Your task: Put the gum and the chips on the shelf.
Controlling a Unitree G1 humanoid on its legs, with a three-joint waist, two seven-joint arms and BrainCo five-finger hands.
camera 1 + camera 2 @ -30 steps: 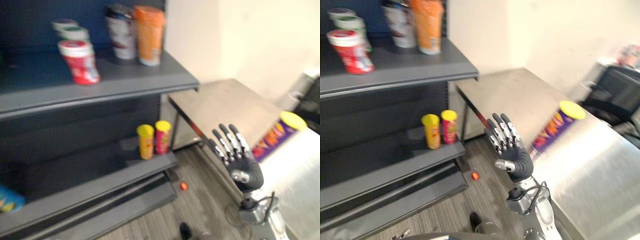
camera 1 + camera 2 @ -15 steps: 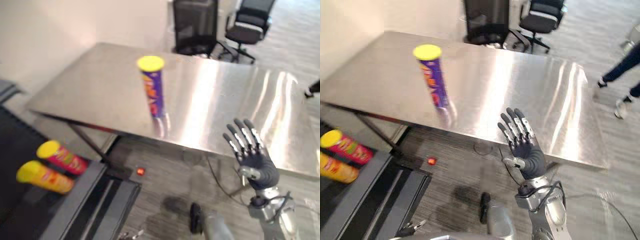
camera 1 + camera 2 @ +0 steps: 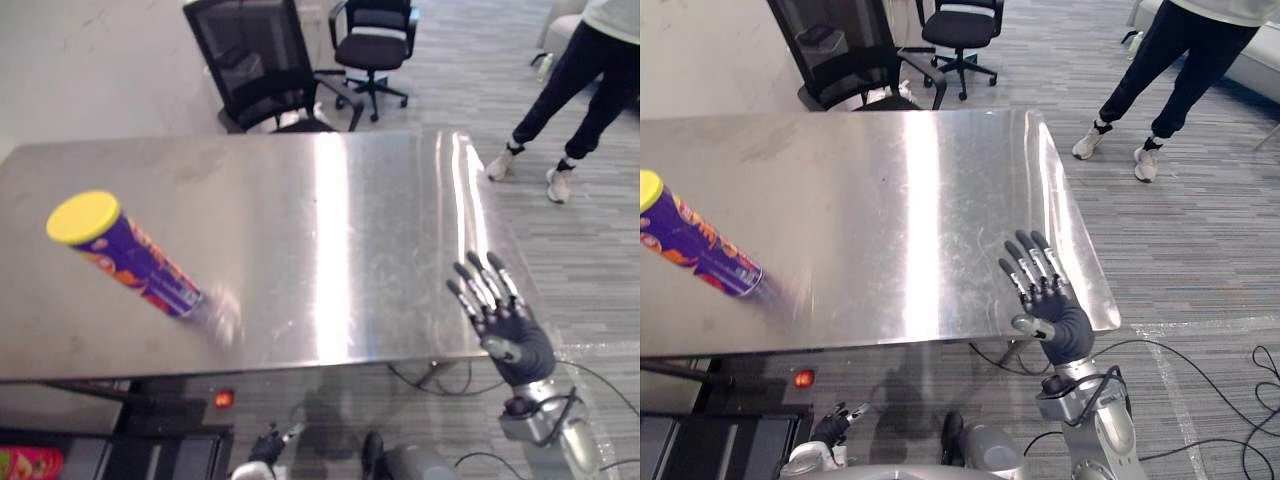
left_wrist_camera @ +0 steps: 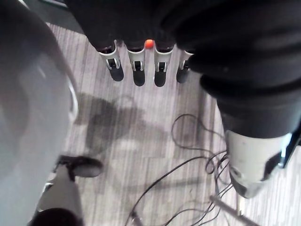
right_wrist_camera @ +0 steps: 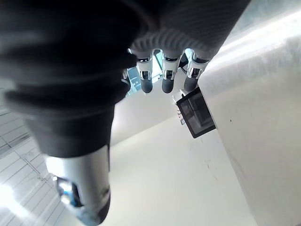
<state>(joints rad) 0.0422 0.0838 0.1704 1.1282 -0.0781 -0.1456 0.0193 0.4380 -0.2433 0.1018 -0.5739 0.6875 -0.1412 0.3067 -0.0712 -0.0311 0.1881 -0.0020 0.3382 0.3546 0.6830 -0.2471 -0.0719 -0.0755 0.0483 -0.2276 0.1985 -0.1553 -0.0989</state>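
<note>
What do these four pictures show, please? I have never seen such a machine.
This is a two-legged robot. The two wide pictures come from cameras in its head, looking down. A purple chips can with a yellow lid stands on the steel table. The right hand is raised, open, by the table's near edge, holding nothing. The other two pictures come from wrist cameras; the left hand hangs open over the floor, empty. Behind are office chairs and a person's legs.

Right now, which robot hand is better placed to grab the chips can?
Probably the left. The chips can sits at the left of the table, and the left robot hand hangs low on that side. The right robot hand, raised and open, is at the far right.
</note>
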